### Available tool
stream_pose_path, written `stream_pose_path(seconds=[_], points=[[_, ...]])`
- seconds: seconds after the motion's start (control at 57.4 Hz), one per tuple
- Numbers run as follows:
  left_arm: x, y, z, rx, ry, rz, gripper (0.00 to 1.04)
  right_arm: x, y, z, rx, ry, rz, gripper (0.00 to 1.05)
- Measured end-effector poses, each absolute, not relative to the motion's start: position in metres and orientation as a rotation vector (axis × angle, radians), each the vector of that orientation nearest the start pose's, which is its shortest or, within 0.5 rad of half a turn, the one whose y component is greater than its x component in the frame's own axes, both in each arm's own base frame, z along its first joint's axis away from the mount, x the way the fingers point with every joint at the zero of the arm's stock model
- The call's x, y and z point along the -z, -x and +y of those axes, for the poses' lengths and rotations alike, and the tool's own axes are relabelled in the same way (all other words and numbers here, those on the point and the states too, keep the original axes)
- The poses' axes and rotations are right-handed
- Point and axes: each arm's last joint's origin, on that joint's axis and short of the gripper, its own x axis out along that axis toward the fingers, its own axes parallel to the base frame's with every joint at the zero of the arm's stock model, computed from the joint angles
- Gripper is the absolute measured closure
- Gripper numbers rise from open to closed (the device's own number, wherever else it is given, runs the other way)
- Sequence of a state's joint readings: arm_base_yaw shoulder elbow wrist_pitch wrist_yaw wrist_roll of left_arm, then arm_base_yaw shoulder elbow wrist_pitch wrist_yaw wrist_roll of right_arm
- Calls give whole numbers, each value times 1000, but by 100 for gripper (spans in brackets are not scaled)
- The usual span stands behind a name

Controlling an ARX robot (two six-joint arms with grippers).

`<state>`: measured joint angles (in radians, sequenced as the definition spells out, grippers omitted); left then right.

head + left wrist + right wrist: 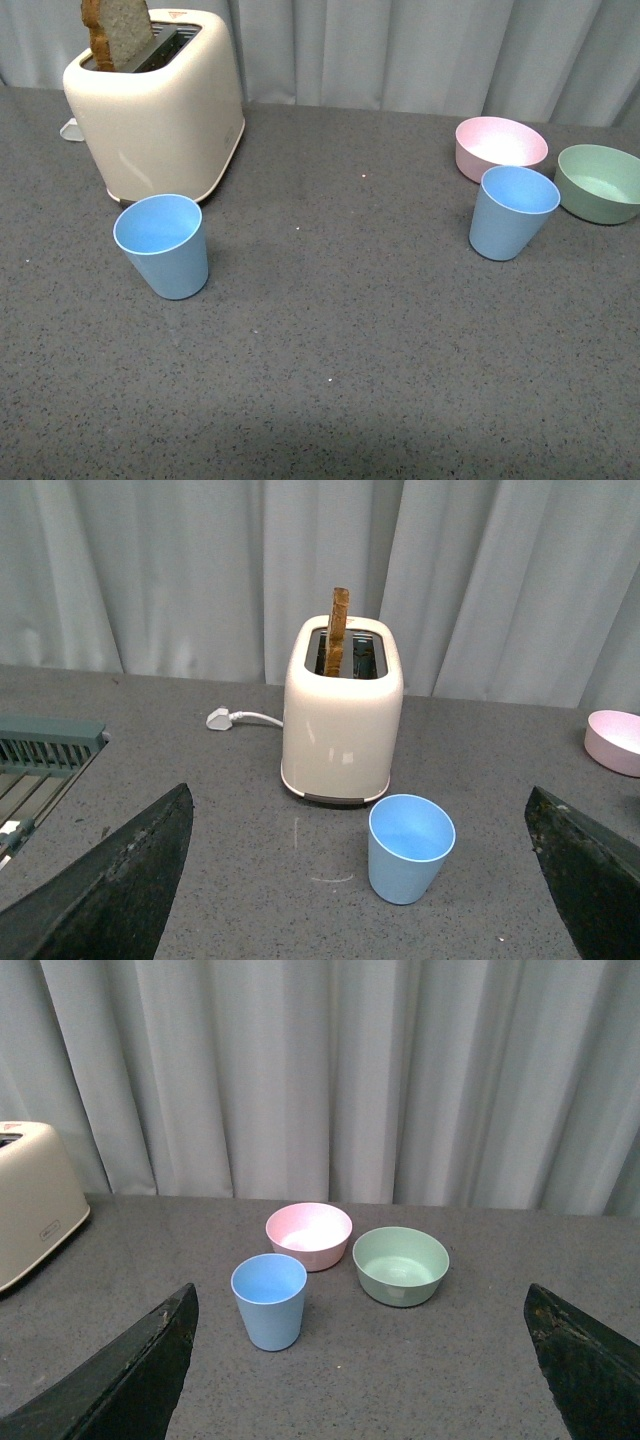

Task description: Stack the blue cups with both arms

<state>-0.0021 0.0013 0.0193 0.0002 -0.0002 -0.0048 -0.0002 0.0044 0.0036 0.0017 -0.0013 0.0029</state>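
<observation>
Left blue cup stands upright on the gray table, just in front of a cream toaster with 1 bread slice sticking up. Right blue cup is upright too, well apart from the first, just in front of a pink bowl, with a green bowl beside. Both cups are empty. Left gripper is spread wide, holding nothing, facing the left cup. Right gripper is also wide, holding nothing, facing the right cup.

Grey speckled table, six items on it.
Toaster far left, white plug beside it, blue cup just in front; second blue cup right, near pink bowl and green bowl.
</observation>
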Motion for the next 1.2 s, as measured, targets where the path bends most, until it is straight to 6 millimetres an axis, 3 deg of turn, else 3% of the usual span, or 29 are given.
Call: stream_pose_path(seconds=[0.871,0.924,1.063,1.202], points=[[-170,-97,0,2,5,-18,7,-165,-98,0,-1,-3,-1,10],[-168,-97,0,-34,27,57,7,-165,-98,0,-1,-3,-1,10],[-160,-114,-3,-2,91,313,7,-165,-98,0,-2,-3,-1,10],[-170,-157,1,-29,153,386,7,-165,-98,0,-1,-3,-1,10]])
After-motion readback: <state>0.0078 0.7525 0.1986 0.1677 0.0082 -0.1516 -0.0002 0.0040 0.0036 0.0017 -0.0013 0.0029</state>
